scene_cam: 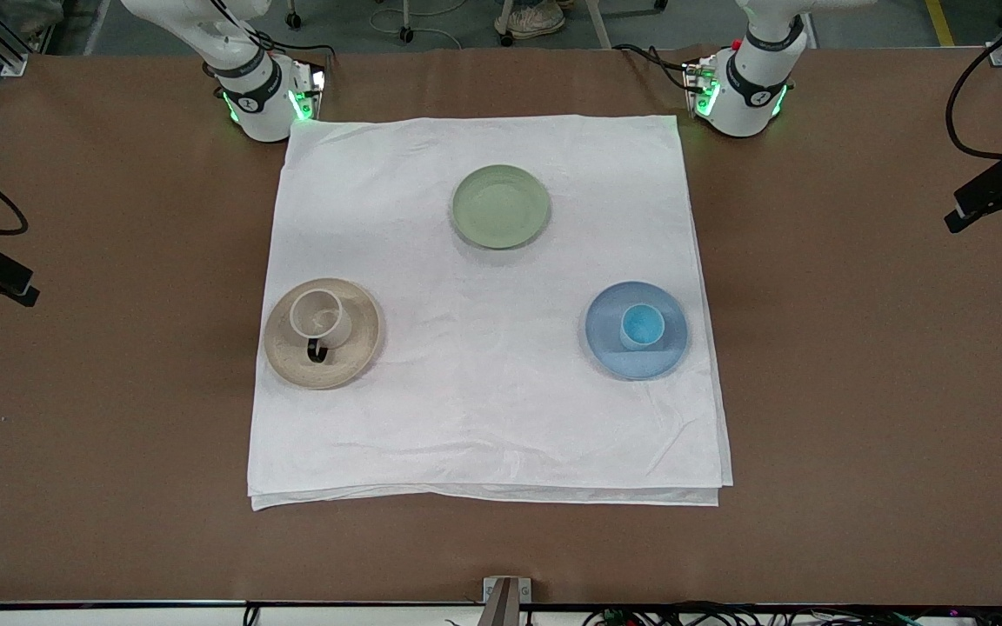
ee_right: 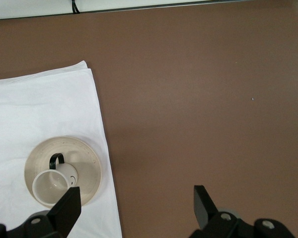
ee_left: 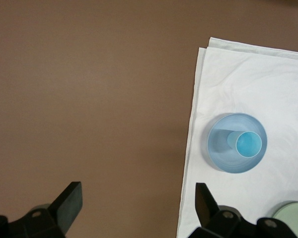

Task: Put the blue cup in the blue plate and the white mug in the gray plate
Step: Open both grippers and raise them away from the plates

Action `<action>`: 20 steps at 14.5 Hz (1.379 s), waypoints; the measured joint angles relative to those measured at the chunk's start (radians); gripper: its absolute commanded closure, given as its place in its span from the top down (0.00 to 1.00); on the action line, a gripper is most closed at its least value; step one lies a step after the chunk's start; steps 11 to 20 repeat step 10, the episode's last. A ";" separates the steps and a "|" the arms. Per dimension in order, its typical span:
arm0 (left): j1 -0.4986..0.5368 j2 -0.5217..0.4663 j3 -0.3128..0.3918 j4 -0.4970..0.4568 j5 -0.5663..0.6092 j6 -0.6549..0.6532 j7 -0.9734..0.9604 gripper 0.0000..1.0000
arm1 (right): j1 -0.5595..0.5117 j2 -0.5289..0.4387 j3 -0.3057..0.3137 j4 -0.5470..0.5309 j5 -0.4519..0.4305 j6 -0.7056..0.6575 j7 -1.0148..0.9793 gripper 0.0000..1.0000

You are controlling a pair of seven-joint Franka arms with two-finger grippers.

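We see the left gripper [ee_left: 135,206] at the bottom of the left wrist view. Its two dark fingers [ee_left: 69,203] stand wide apart and hold nothing. It hangs high over the bare brown table [ee_left: 89,99], just off the edge of the white cloth [ee_left: 248,79].

The right gripper [ee_right: 136,208] shows at the bottom of the right wrist view. Its fingers [ee_right: 67,208] are spread wide too — nothing is between them. It hangs over the brown table beside the cloth's edge. In the front view we see the two arm bases at the top of the frame and the grippers at the side edges, so both arms are pulled up and wait.

The blue cup [scene_cam: 642,326] stands upright in the blue plate [scene_cam: 610,348], in the middle right of the front view. It sits about in the plate's middle. In the left wrist view the cup [ee_left: 247,144] and the plate [ee_left: 218,148] are in the middle right of the picture.

The white mug [scene_cam: 320,317] stands upright on the gray plate [scene_cam: 362,343], in the middle left of the front view. Its dark handle [scene_cam: 317,351] points toward the bottom of the frame. In the right wrist view the mug [ee_right: 52,186] and its plate [ee_right: 89,158] are in the lower left.

A pale green plate [scene_cam: 500,207] lies alone in the upper middle of the front view — nothing is on it. All three plates rest on the white cloth, well apart from each other.
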 measured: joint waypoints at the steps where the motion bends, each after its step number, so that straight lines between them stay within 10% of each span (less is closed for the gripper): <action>1: 0.000 0.000 0.000 0.000 0.000 0.000 0.000 1.00 | -0.026 -0.006 0.025 -0.005 0.000 0.001 -0.001 1.00; 20: 0.000 0.000 0.000 0.000 0.000 0.000 0.000 1.00 | -0.049 -0.078 0.050 -0.110 0.012 0.014 -0.001 1.00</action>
